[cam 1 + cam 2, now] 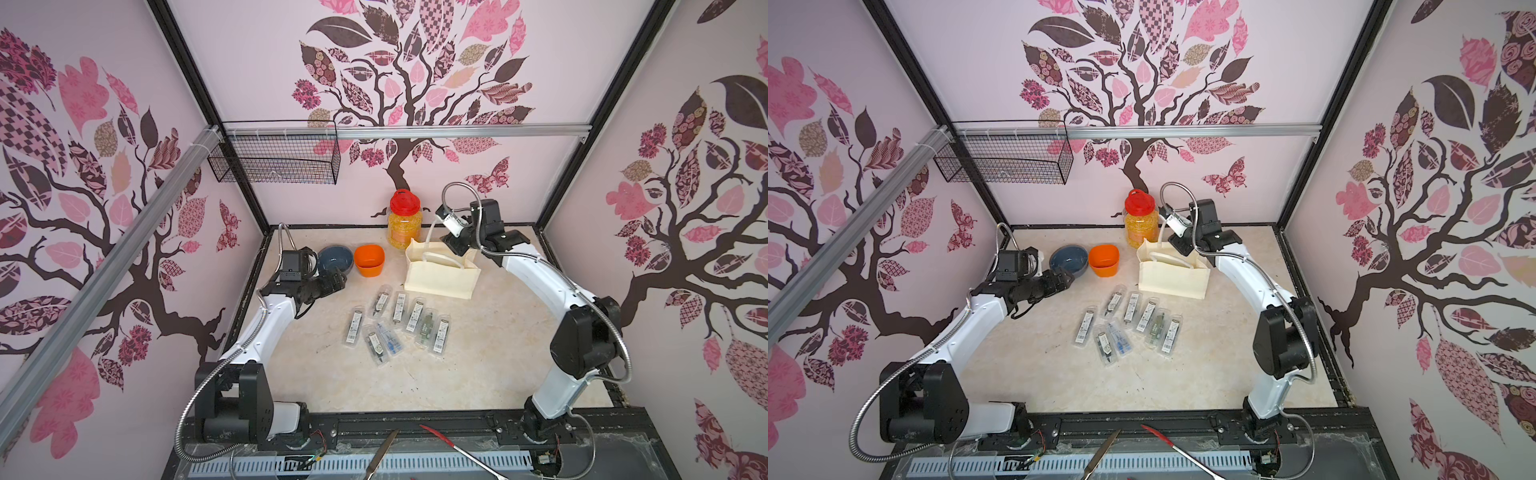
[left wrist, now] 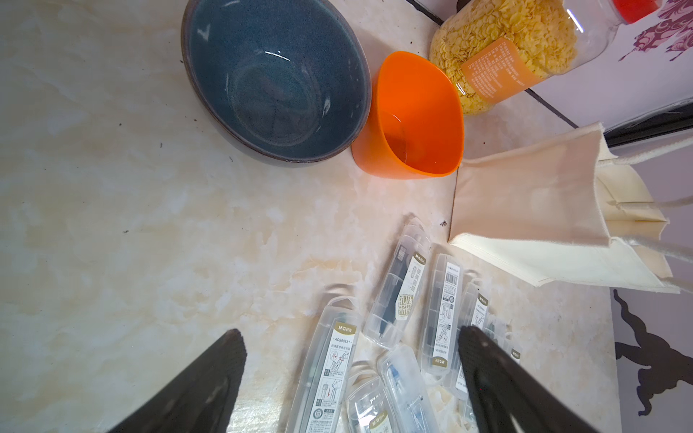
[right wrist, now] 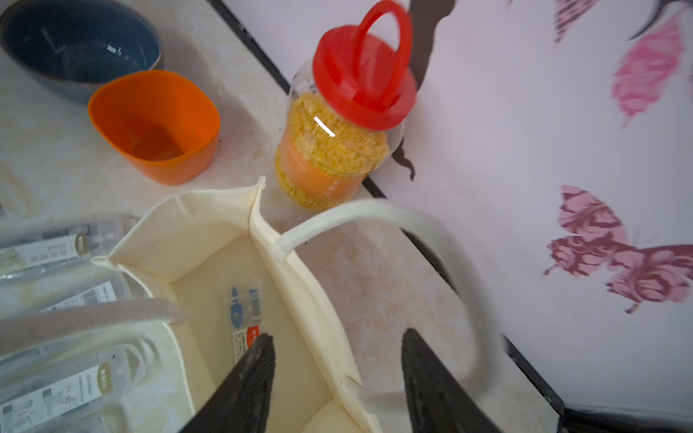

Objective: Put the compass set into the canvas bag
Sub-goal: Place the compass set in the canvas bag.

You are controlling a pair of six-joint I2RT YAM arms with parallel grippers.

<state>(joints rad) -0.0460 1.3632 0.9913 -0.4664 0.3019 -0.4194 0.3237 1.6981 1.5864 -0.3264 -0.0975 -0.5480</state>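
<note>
Right gripper (image 3: pixel 337 335), jaws parted, empty, hangs over the cream canvas bag (image 3: pixel 210 217); its looped white handle (image 3: pixel 412 213) arches alongside, a red-lidded grain jar (image 3: pixel 337 150) just behind. Left gripper (image 2: pixel 349 331) gapes wide over clear compass cases (image 2: pixel 397 292).

Cream canvas bag (image 1: pixel 442 276) upright on marble tabletop (image 1: pixel 478 374), right gripper (image 1: pixel 455 245) over its far rim, clear-cased compass sets (image 1: pixel 399 326) scattered in front, blue bowl (image 1: pixel 336 258) beside orange cup (image 1: pixel 369 259), left gripper (image 1: pixel 338 282) near the bowl, red-lidded jar (image 1: pixel 404 220) behind.
</note>
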